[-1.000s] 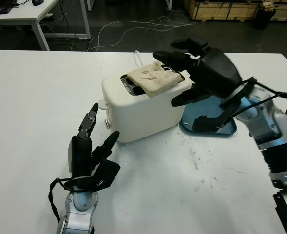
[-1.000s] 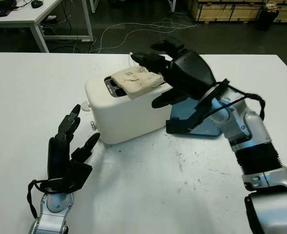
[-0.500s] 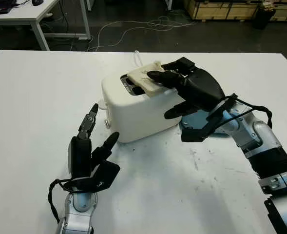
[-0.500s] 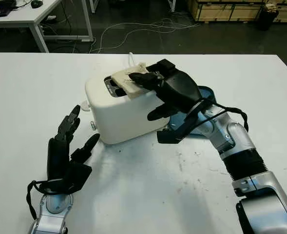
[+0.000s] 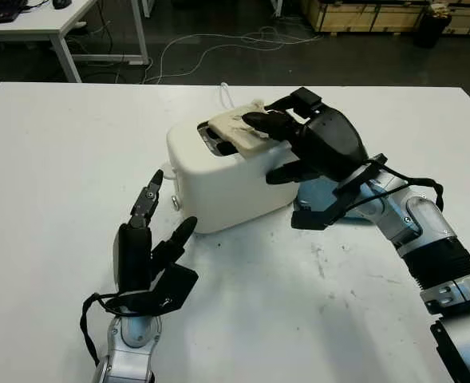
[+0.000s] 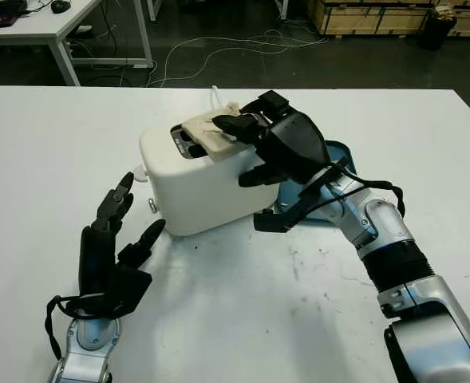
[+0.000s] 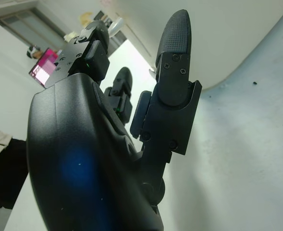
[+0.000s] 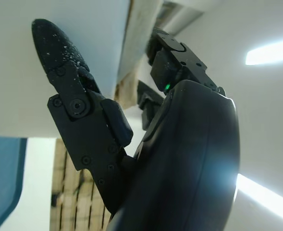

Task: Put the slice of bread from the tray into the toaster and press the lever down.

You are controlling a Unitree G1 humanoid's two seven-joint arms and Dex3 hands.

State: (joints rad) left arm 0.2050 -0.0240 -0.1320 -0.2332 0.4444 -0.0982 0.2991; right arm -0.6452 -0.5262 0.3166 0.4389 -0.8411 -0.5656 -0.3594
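Pale, crumbly bread (image 5: 238, 128) lying tilted across the top of the white toaster (image 5: 227, 171), one end over the slot, not yet dropped in. Pinned there by the right hand (image 5: 314, 140): fingers (image 5: 264, 122) curled over the slice from above, thumb pressed against the toaster's near side. Blue tray (image 5: 318, 195) just behind and beside the toaster, partly hidden under that arm. Small knob, likely a dial (image 5: 175, 202), low on the toaster's left end, untouched. Left hand (image 5: 147, 255) open, upright above the white table (image 5: 51, 183), near the toaster's left end but apart from it.

Judged: insertion under way, well short of done. Risks from here:
- Slice lying crosswise to the slot, so a downward push could fold or crumble it against the rim rather than seat it.
- Letting go too soon could tip it off the far edge.
- Sideways thumb pressure could slide the toaster toward the left hand.
- Pressing the lever before the bread sits fully in could jam it.
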